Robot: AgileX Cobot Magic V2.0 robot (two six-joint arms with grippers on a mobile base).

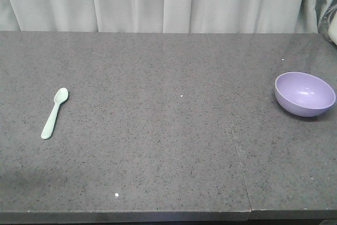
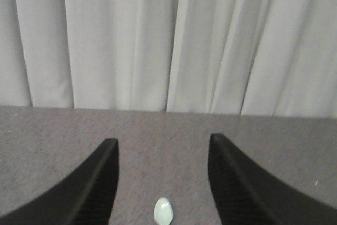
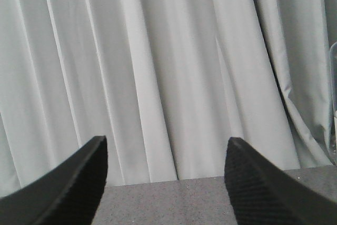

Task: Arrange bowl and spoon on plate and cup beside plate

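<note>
Spoon (image 1: 55,113) and bowl (image 1: 305,94) lie well apart on the grey speckled table (image 1: 168,156). The spoon is at the left with its scoop toward the far side and its handle toward the near edge. The bowl stands upright at the right edge of the front view. No plate and no cup shows in any view, so the arrangement looks not yet begun.

The left gripper (image 2: 163,140) has its jaws spread wide with nothing between them. The spoon's scoop shows low in the left wrist view, lined up with the gap between the fingers but farther from the camera than their tips. The right gripper (image 3: 167,140) is likewise spread and empty, facing the curtain (image 1: 158,1); the bowl does not appear in its view.

The spoon is probably very light and stiff — thin plastic lying flat, with little height to pinch. The best hold seems to be across the handle near its middle, with the fingertips brought right down to the table. Squeezed off-centre, it could skid or flip.

The bowl's glossy, smooth, curved wall looks slippery from outside — a pinch on the rim, one finger inside and one outside, looks safer, though the bowl may tilt when lifted.
</note>
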